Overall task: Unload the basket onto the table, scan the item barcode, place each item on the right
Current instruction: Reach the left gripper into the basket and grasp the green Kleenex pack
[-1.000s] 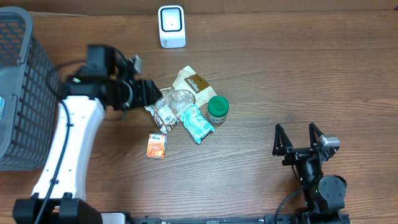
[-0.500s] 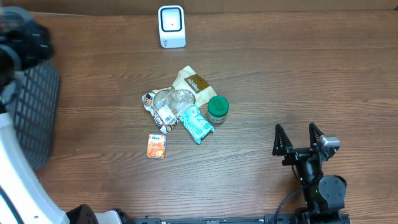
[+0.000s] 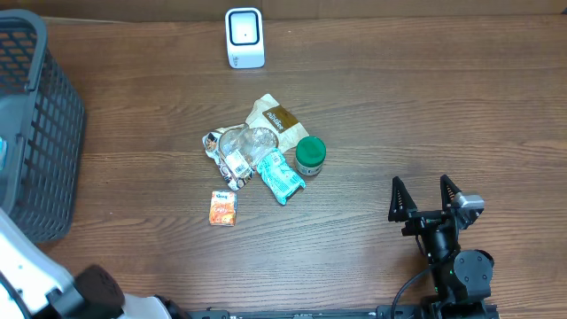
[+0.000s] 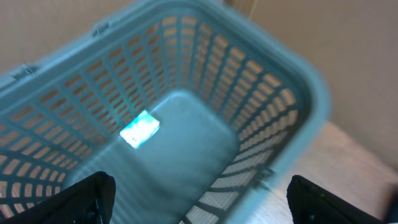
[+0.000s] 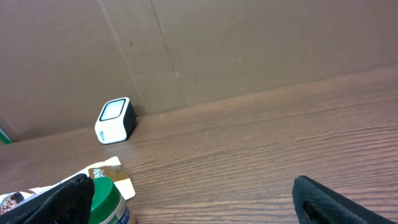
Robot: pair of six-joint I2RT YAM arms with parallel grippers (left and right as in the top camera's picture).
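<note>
The left arm (image 3: 22, 266) has pulled away from the pile of packets (image 3: 257, 159) on the surface (image 3: 399, 106), swung past the basket (image 3: 49, 106), and now shows only at the overhead's lower-left corner. The left end effector (image 4: 205, 202) spreads wider, above the basket.

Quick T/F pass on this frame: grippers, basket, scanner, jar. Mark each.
1. The left gripper is open and empty above the basket. True.
2. The basket holds nothing. False: one pale packet lies on its floor.
3. The scanner stands by the far edge of the table, apart from the items. True.
4. The right gripper is shut on the green-lidded jar. False: the gripper is open and empty, and the jar sits on the table, away from it.
</note>
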